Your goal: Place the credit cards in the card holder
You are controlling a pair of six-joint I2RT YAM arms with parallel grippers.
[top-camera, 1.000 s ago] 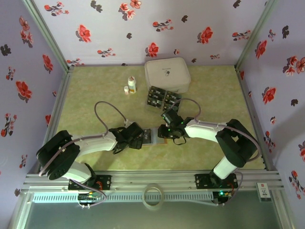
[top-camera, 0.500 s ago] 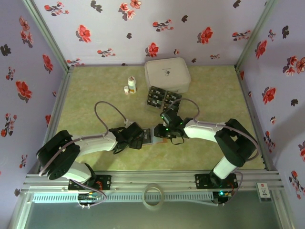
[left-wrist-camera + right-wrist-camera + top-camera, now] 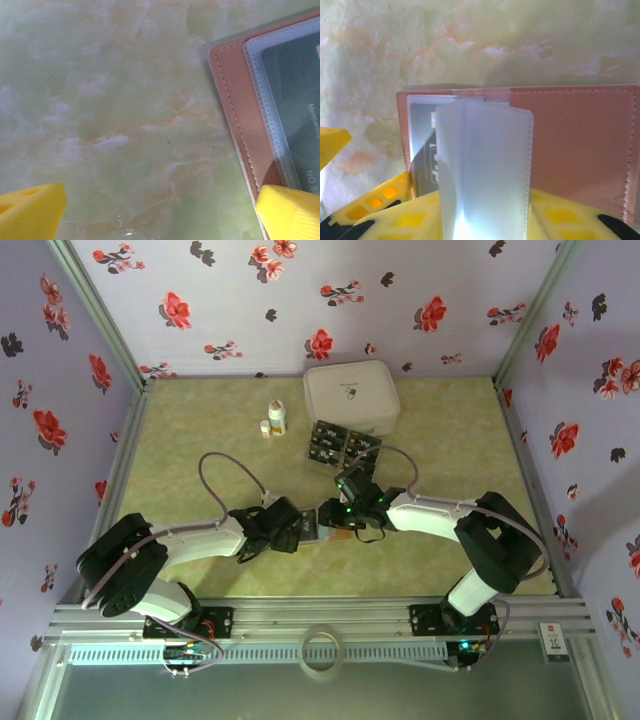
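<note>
Right wrist: holder [image 3: 570,145] sleeve [image 3: 485,160] limp, slick at my right gripper [image 3: 485,225], grip unclear; I'd pinch its far edge; left gripper [image 3: 160,210] gapes

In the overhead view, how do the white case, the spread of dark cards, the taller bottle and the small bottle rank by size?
Largest to smallest:
1. white case
2. spread of dark cards
3. taller white bottle
4. small white bottle

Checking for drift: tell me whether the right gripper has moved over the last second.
Yes. The right gripper, gripping a sleeve of the card holder, has shifted slightly left, judged against the white case.
</note>
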